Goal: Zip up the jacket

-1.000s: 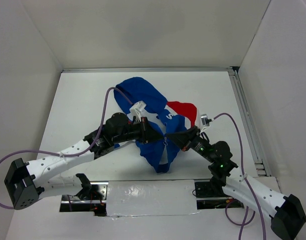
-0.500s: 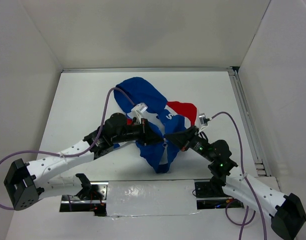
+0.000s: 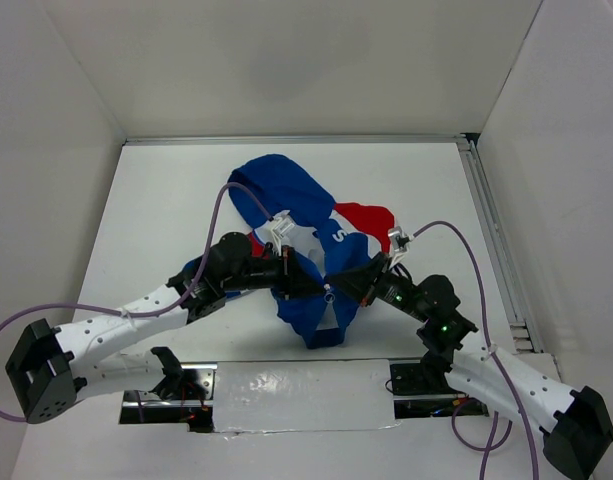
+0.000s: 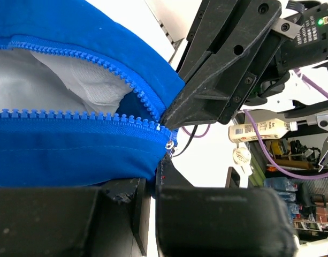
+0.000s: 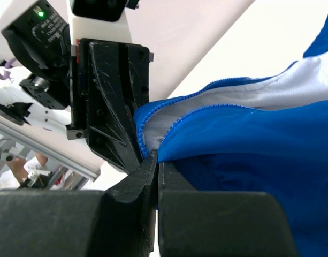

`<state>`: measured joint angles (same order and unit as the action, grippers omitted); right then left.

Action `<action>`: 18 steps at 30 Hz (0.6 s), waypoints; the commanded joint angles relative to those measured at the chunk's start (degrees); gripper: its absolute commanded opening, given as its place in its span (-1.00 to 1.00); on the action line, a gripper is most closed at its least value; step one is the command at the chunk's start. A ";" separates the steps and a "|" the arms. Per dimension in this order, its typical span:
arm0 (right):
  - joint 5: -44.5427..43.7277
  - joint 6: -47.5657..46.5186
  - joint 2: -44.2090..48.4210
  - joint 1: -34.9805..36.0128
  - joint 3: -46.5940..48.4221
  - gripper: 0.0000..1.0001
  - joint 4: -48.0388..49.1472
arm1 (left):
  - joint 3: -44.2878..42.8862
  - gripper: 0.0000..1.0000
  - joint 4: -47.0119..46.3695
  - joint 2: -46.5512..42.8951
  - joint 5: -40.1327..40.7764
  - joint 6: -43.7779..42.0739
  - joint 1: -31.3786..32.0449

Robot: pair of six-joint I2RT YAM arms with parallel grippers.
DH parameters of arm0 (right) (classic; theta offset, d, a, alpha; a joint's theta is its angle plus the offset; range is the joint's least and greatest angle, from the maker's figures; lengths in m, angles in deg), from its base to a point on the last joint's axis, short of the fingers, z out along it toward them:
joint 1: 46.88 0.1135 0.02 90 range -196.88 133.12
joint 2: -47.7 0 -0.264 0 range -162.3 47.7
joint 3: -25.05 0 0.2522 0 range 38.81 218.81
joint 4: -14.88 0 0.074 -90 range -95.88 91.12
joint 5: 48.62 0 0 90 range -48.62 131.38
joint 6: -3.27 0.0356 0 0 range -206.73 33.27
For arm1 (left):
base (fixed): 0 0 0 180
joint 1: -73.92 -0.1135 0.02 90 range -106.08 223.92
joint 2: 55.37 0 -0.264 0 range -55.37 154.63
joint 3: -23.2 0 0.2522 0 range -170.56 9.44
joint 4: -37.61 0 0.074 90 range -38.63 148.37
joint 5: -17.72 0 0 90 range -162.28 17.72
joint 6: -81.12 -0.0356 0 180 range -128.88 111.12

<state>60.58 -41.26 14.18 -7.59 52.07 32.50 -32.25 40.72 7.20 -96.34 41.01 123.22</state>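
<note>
Two grippers meet low on the front of the jacket (image 3: 291, 195), which lies crumpled at the middle of the table (image 3: 166, 200), its hood toward the far edge and its hem toward the near edge.

From the left side of the table, the left gripper (image 3: 308, 285) reaches across to the hem. In its wrist view its fingers (image 4: 217, 214) are nearly together on the blue cloth just under the lower row of teeth (image 4: 73, 119). It appears to be clamped on that front panel, probably to anchor the bottom so that the zipper has something to pull against.

In the middle, the two rows of teeth run apart: the upper row (image 4: 83, 56) bows away and shows the pale lining between them. They come together only at the bottom end, where a small metal piece (image 4: 169, 145) hangs. Whether that is the slider or the end pin is too small to tell. Almost the whole front is unzipped.

From the right, the right gripper (image 3: 341, 285) comes in tip to tip with the left one. Its fingers are pressed fully together (image 5: 155, 160) on the thin edge of the jacket, right where the rows converge. That hold looks meant to seat or steady the zipper's end. The grip is fine, and the cloth could slip out.
</note>
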 commanded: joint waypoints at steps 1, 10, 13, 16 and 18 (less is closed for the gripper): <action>-3.92 -2.67 0.82 -0.62 4.68 -1.00 0.36 | 0.04 -0.91 4.05 -0.96 -5.13 1.09 1.68; 1.54 -0.56 0.47 -0.53 3.88 -1.00 1.94 | -3.48 -0.37 3.89 2.03 -4.86 1.70 1.68; 1.89 -0.30 0.30 -0.53 3.36 -1.00 2.90 | -3.48 -0.38 3.36 2.21 -4.69 2.05 1.68; 2.42 -0.21 0.38 -0.44 3.27 -1.00 2.82 | -3.66 -0.36 2.92 2.39 -4.69 1.97 1.68; 3.03 -0.21 0.56 -0.35 3.27 -1.00 3.08 | -3.75 -0.32 2.57 2.47 -4.69 1.79 1.68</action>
<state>62.26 -41.41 14.36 -7.92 52.44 31.12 -33.23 45.85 9.34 -99.33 42.50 124.53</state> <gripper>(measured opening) 0.011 0.336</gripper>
